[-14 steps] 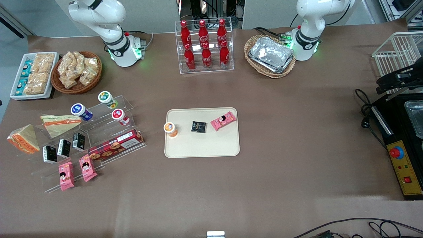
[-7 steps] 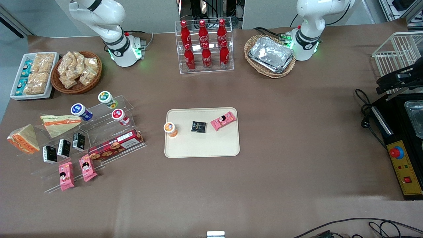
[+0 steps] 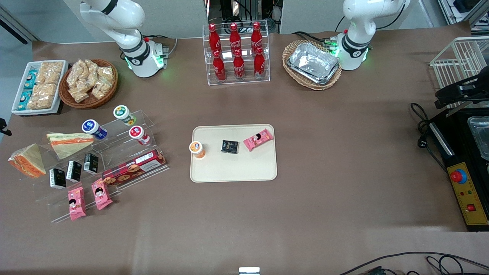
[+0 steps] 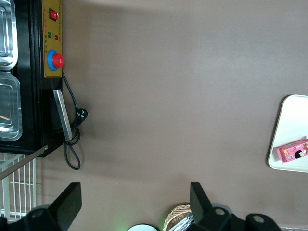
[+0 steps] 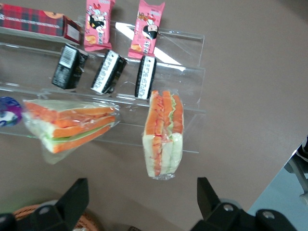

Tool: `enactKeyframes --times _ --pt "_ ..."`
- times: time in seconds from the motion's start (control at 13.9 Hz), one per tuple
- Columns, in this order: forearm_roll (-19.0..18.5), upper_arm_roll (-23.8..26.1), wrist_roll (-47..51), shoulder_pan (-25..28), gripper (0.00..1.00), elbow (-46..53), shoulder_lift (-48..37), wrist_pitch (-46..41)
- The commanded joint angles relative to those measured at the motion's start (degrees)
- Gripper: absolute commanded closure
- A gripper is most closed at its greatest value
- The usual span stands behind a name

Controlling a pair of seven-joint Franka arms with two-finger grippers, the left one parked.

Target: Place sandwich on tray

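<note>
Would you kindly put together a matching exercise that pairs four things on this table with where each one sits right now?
Things:
1. sandwich
2. orange-lidded cup
3. foil trays
4. gripper

Places:
A. in a wicker basket, toward the parked arm's end
B. on the tray, near its edge
C. open, off to the side of the sandwich, not touching it
D. on the clear display stand, toward the working arm's end

Pairs: 1-D, 2-B, 3-A, 4-C
</note>
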Motion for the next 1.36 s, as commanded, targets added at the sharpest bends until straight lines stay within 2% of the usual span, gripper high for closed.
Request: enactKeyframes --times 0.0,0.43,0.65,0.93,1.01,1.22,1.29 --pt "1.51 0.11 -3.09 -0.81 0.00 0.04 3.51 4.03" --pt "4.40 0.11 -5.04 -0.90 0.00 -1.27 7.12 8.08" --pt "4.59 0.20 -5.12 -0.73 0.00 -4.53 7.48 12.64" --pt "5.29 0.20 -5.12 -0.73 0.01 -4.89 8.97 14.41" --pt "5.38 0.20 -5.12 -0.73 0.12 -4.89 9.23 14.41" --pt "6.17 0.20 -5.21 -0.55 0.93 -4.80 9.24 14.59" --pt "6.17 0.29 -5.21 -0.55 1.00 -4.71 9.15 14.50"
